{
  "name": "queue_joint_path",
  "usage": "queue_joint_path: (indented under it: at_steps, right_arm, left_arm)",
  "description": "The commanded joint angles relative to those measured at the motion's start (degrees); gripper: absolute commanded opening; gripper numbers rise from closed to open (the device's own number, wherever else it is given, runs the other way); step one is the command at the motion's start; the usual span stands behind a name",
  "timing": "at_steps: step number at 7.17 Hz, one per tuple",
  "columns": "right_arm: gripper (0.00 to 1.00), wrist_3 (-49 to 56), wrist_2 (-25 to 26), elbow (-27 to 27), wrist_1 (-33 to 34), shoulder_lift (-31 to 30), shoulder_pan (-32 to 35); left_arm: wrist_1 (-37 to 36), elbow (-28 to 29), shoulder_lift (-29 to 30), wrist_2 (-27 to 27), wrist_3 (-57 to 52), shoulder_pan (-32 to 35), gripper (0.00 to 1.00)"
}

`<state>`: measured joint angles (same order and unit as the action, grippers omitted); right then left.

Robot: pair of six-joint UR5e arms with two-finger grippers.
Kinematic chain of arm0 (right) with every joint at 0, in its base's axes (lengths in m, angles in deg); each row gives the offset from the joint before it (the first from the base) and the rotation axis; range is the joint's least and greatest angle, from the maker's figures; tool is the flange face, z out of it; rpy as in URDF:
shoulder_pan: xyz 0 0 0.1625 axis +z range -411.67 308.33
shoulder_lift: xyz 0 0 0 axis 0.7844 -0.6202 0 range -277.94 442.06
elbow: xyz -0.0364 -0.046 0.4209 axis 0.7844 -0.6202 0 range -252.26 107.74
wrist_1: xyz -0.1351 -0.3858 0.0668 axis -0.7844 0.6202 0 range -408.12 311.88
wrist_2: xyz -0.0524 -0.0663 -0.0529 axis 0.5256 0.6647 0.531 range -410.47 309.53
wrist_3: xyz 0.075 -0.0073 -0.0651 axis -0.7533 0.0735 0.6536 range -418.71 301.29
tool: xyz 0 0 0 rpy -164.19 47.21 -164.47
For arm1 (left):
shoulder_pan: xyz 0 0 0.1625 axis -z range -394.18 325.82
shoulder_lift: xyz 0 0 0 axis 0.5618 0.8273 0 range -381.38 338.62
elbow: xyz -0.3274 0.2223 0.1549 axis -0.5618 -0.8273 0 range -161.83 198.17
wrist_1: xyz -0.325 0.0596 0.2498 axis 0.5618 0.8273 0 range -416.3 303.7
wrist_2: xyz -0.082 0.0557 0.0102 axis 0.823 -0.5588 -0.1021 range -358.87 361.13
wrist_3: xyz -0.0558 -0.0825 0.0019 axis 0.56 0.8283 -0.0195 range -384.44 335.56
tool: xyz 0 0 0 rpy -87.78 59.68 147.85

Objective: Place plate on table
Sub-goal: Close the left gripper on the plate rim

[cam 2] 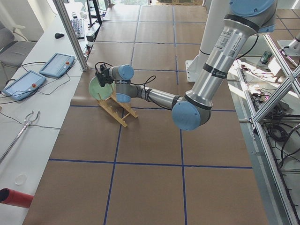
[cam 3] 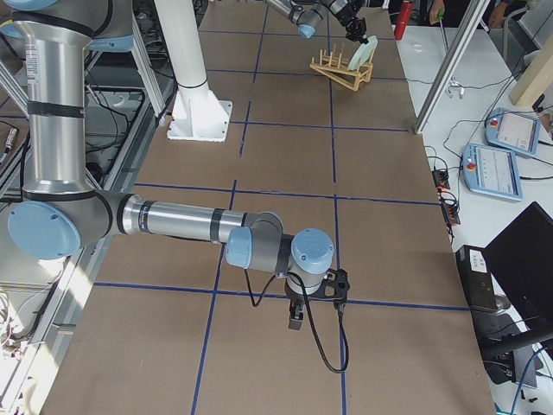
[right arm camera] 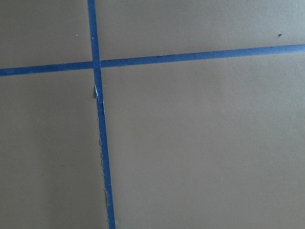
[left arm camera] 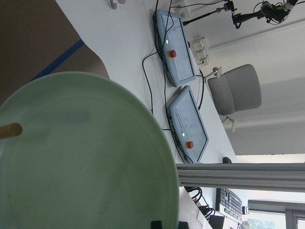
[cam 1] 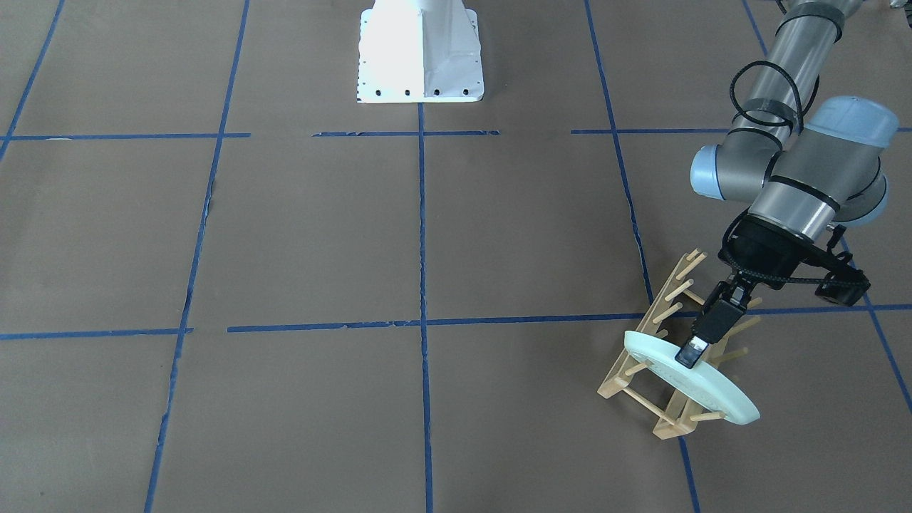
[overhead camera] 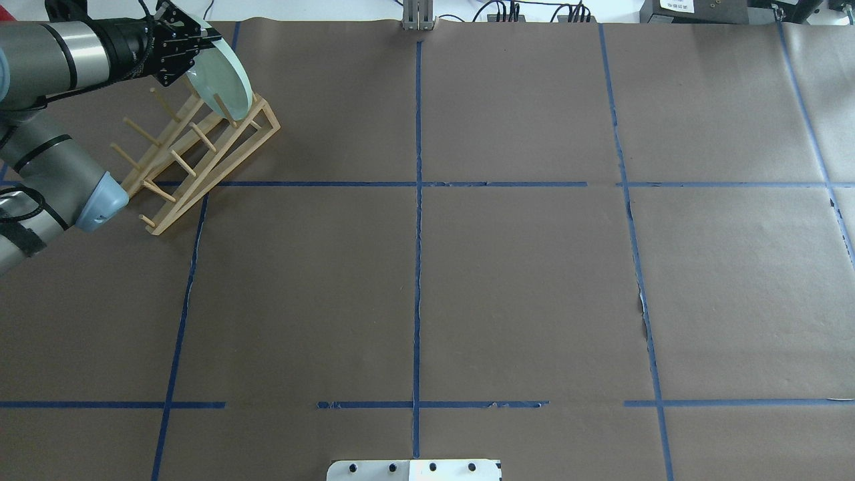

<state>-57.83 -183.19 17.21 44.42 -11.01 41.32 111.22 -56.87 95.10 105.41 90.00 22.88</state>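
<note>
The plate sits in the rack, not down on the table, with the left gripper on its rim.
Here's the mint plate, leaning tilted among the pegs at the rack's end farthest from the robot, out on the robot's left side. The left gripper's fingers are closing on the upper rim, and in the left wrist view one peg crosses the plate's face. On the other side, the right gripper hangs low over the brown paper near a crossing of blue tape, well apart from the rack. Only the side camera catches it, so I cannot tell if its fingers are apart or together.
</note>
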Motion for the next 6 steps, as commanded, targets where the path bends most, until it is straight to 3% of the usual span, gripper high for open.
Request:
queue_joint_path:
  at_steps: [1,6]
  right_arm:
    - [1.00,0.0,0.0,0.0,0.0,0.0,0.0]
    - [1.00,0.0,0.0,0.0,0.0,0.0,0.0]
  left_arm:
    - [-0.2,-0.3,0.0,0.3,-0.5,0.9,0.05]
    - [3.8,-0.7,-0.7,2.1,-0.6,2.3,0.00]
